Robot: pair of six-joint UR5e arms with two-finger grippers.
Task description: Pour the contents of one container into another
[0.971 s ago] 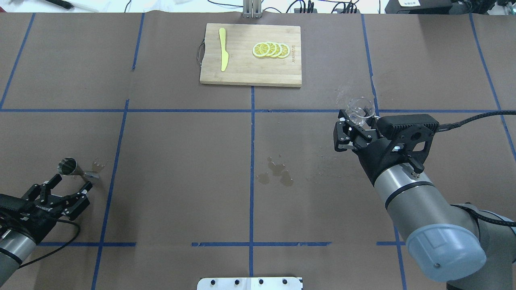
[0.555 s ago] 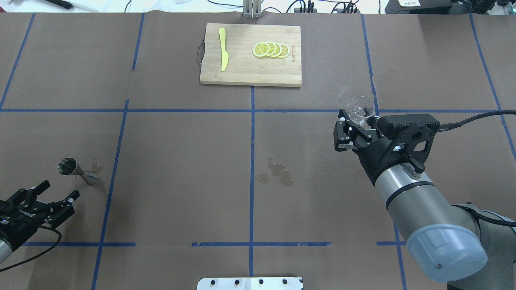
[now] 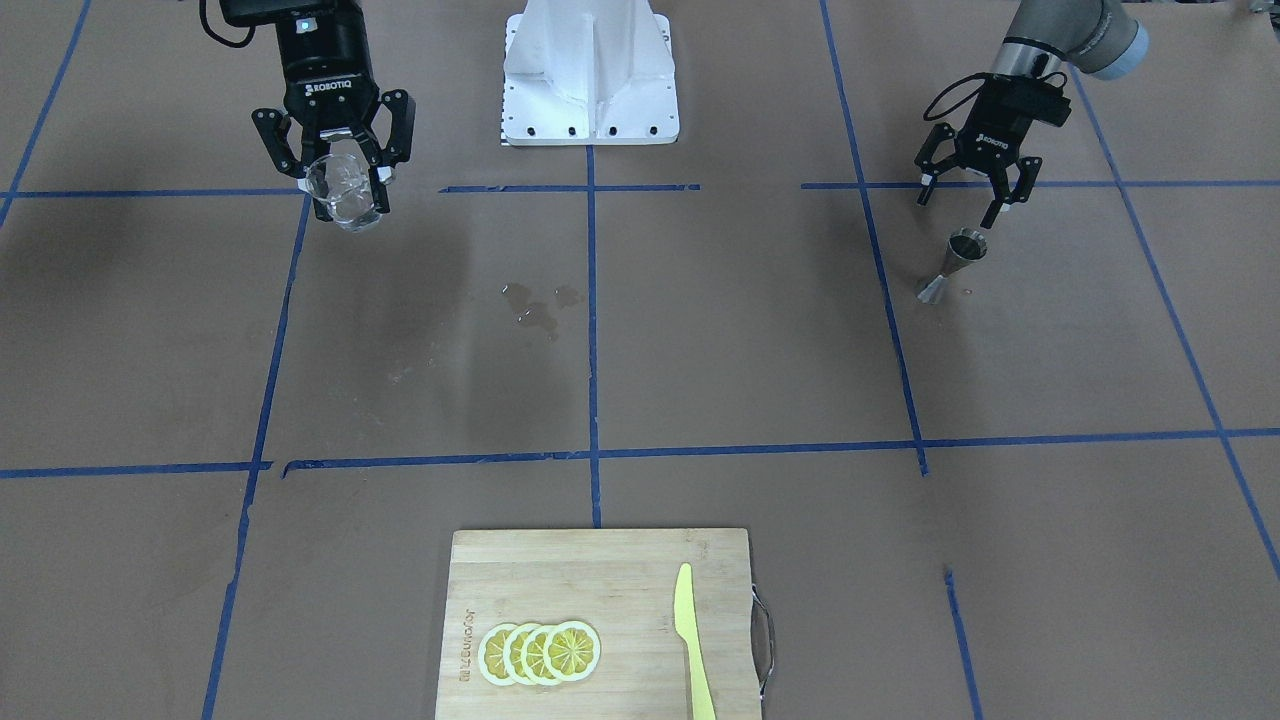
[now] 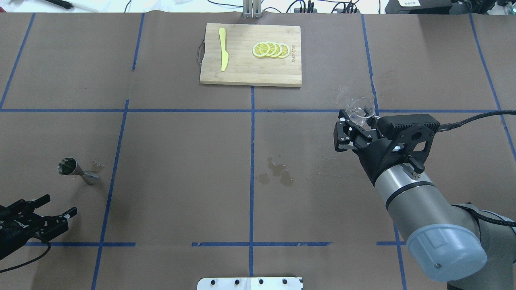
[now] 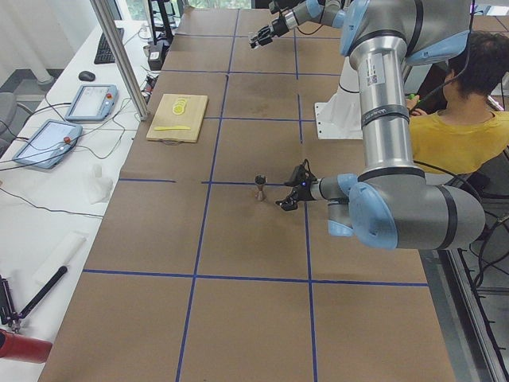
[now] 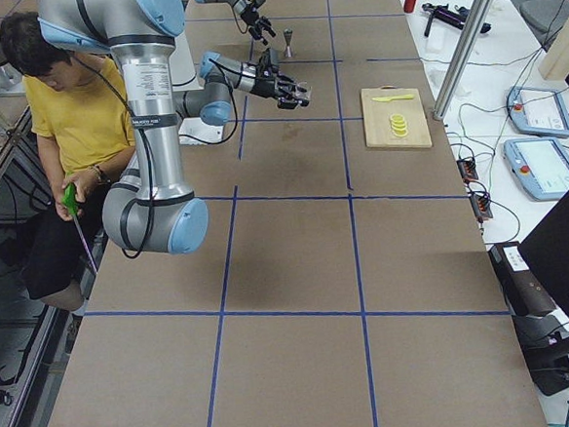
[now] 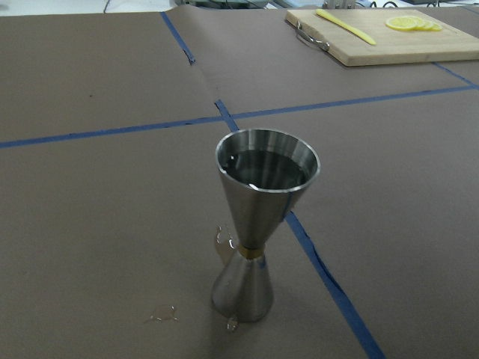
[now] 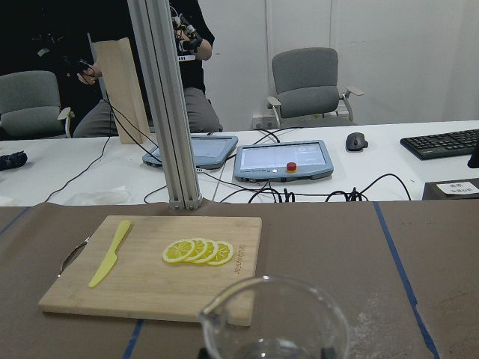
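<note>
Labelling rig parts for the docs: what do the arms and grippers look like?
Both arms, right arm and left arm: silver-grey tubes, pale-blue joint caps. The right gripper and left gripper: black two-finger linkages with white ROBOTIQ lettering, black wrist camera housings, black cables trailing.

Bright even overhead light; soft faint shadows; all views sharp, no glare.

Jigger [image 4: 74, 170] left, glass cup [image 4: 361, 108] right — cutting board [image 4: 246, 66] beyond, between them.

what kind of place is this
Probably a robotics lab: a table papered brown and marked with a blue tape grid, teach pendants nearby, and office chairs behind.
</note>
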